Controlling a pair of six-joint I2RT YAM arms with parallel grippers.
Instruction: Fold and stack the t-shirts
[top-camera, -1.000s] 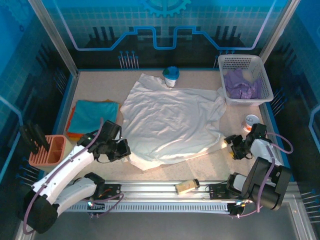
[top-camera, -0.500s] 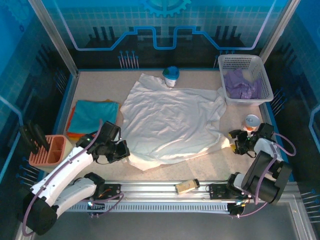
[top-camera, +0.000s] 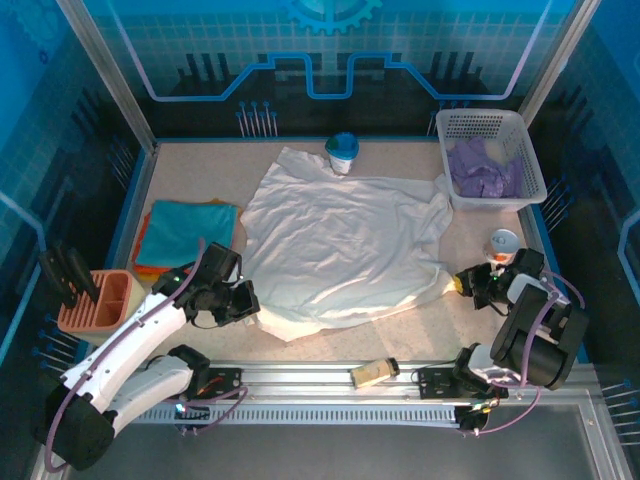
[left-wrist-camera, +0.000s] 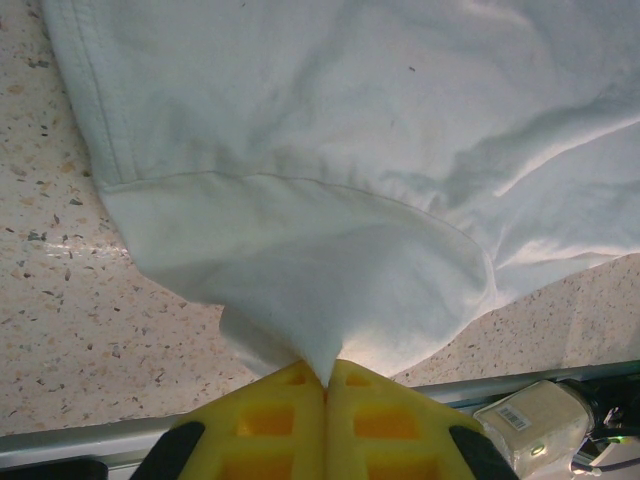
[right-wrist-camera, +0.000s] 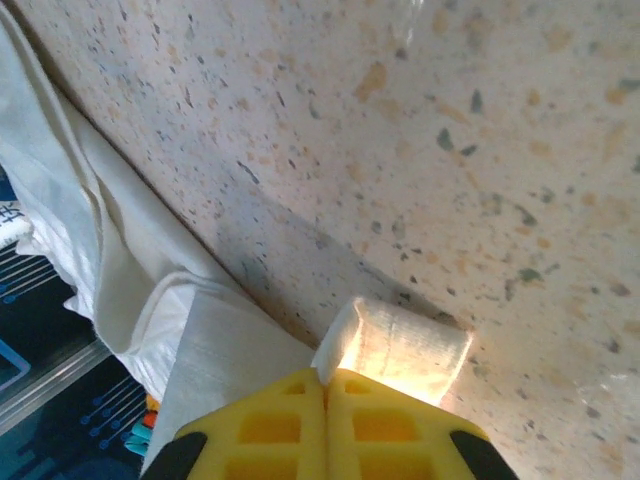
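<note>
Top camera: we look down from above and behind the arm bases, facing the back wall, far enough out to take in the whole table (top-camera: 200, 175). Left wrist camera: very near and low, looking past the left gripper (left-wrist-camera: 326, 372) onto the white shirt (left-wrist-camera: 330, 120) hem. Right wrist camera: just as near (view rolled, cloth edge running diagonally), looking past the right gripper (right-wrist-camera: 326, 378) at speckled table. Both wrist views share the shirt's near edge with the top view.

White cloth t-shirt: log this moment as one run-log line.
white cloth t-shirt: spread open | left end effector: shut on near-left edge | right end effector: shut on near-right corner
</note>
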